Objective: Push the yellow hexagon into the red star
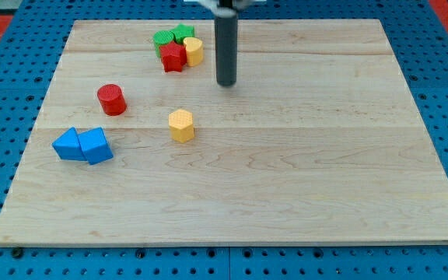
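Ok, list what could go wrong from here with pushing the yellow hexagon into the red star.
1. My tip sits up and to the right of the yellow hexagon, on the star's side; pushing from here would likely drive it away.
2. The red star touches the green blocks and a yellow heart; a hard push may scatter them.
3. The red cylinder stands left of the path; an off-centre shove could veer the hexagon toward it.
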Motion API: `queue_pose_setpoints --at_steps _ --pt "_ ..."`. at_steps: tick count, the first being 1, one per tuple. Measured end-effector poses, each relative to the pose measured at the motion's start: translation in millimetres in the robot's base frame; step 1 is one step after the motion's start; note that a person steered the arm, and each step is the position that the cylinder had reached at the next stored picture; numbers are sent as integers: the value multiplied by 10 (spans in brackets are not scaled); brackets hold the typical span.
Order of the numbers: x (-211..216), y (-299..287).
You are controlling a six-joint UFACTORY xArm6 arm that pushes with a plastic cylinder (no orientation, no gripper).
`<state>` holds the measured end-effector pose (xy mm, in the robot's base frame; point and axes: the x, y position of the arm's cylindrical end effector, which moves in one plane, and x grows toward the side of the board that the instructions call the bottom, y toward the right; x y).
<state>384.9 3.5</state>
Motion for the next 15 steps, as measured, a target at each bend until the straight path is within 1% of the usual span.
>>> queue_pose_setpoints --at_steps 1,2,3,4,5,7,8,9,10,11,12,13,14,15 --pt "904 0" --pt "787 -386" --pt "110 -1093" --pt "169 -1157" --pt "338 -1475" --pt "364 -2155" --pt "426 -2598" --pt "141 -2628" --pt "-165 -1943" --pt "-441 -1509" --pt "-200 -1854" --pt "-539 -2064" --pt "-613 -1796" --pt "-614 -1683"
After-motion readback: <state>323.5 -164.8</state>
